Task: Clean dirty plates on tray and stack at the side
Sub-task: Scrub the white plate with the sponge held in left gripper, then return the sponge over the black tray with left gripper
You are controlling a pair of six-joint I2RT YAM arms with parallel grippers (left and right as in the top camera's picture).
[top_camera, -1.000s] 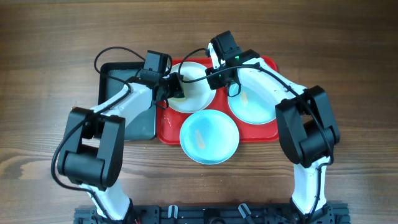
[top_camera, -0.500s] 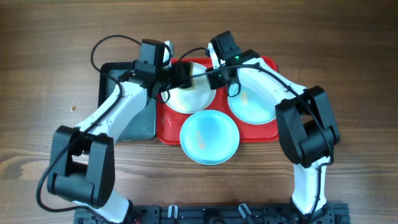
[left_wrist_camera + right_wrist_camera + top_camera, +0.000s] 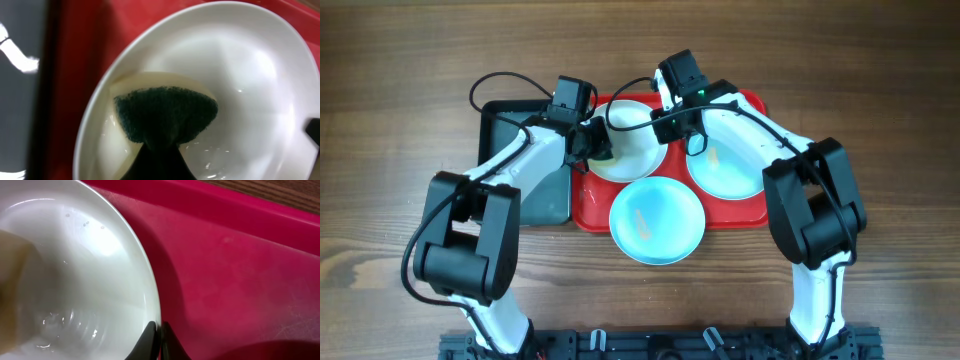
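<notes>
Sliding back toward its own side, the left gripper (image 3: pixel 597 140) drags the green sponge (image 3: pixel 165 117) from the far rim to the left part of the white plate (image 3: pixel 250 100). It is clamped on the sponge, which presses into the wet bowl. The right gripper (image 3: pixel 160 330) has not moved and pinches the plate's rim to steady it on the red tray (image 3: pixel 588 205). This looks like a scrubbing stroke. Two blue plates (image 3: pixel 657 220) wait, and nothing is stacked yet.
</notes>
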